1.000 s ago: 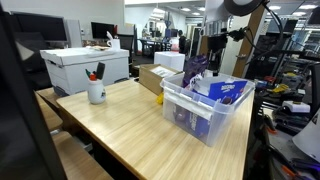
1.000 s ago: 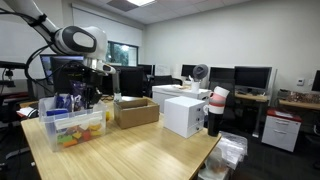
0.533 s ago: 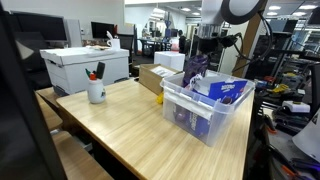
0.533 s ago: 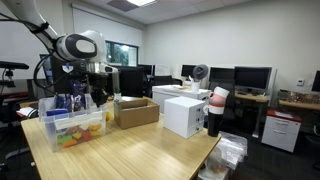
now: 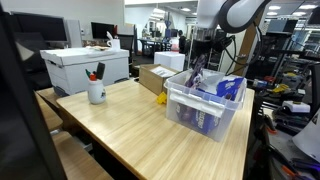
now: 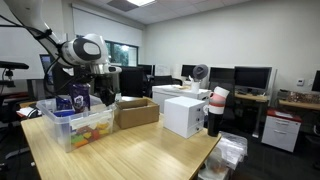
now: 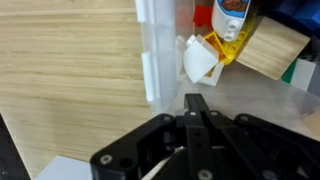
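A clear plastic bin [image 5: 205,112] [image 6: 82,126] full of bright packets and snacks stands on the wooden table [image 5: 120,130]. My gripper [image 5: 195,72] [image 6: 100,93] reaches down into the bin near its wall. In the wrist view the gripper [image 7: 195,104] is shut, its black fingers pressed together with nothing seen between them. It sits just inside the bin's clear wall [image 7: 150,60]. Ahead of the fingertips lie a white piece [image 7: 200,60], a yellow brick [image 7: 230,25] and a wooden block [image 7: 272,48].
A white mug [image 5: 96,92] holding pens and a white box [image 5: 85,65] stand on the table. Beside the bin is an open cardboard box [image 5: 155,78] [image 6: 135,110]. Another white box [image 6: 185,112] stands further along. Office desks, monitors and chairs surround the table.
The arm has swung sideways. The bin has shifted and turned a little on the table. The jaws have stayed shut.
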You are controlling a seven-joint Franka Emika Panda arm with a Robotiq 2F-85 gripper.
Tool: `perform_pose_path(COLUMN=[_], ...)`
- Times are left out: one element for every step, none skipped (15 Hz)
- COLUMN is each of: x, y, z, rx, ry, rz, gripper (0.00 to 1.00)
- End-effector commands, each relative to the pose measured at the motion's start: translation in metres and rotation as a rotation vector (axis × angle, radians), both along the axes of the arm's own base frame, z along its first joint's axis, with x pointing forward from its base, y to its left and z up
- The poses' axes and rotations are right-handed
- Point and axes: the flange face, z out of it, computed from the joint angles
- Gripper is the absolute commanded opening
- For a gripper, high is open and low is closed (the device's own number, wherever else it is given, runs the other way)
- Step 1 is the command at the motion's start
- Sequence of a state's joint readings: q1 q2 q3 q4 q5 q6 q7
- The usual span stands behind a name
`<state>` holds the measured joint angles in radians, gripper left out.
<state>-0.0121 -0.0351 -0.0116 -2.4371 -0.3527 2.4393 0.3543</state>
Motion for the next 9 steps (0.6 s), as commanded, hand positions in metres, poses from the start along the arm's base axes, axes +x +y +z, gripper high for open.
perform_pose_path(x=[0.011, 0.01, 0.008, 0.008, 0.008, 0.008, 0.008, 0.009, 0.01], y=[-0.009, -0.005, 0.004, 0.008, 0.013, 0.018, 0.023, 0.032, 0.036], z=[0.007, 0.014, 0.028, 0.036, 0.046, 0.056, 0.067, 0.083, 0.091], rx=[-0.02, -0.005, 0.01, 0.017, 0.027, 0.036, 0.05, 0.079, 0.087], ry=[-0.038, -0.033, -0.042, -0.048, -0.05, -0.055, -0.055, -0.052, -0.056], rz=[-0.045, -0.054, -0.044, -0.042, -0.038, -0.035, -0.036, -0.034, -0.037], gripper=[0.02, 0.1, 0.28, 0.34, 0.38, 0.42, 0.48, 0.54, 0.59])
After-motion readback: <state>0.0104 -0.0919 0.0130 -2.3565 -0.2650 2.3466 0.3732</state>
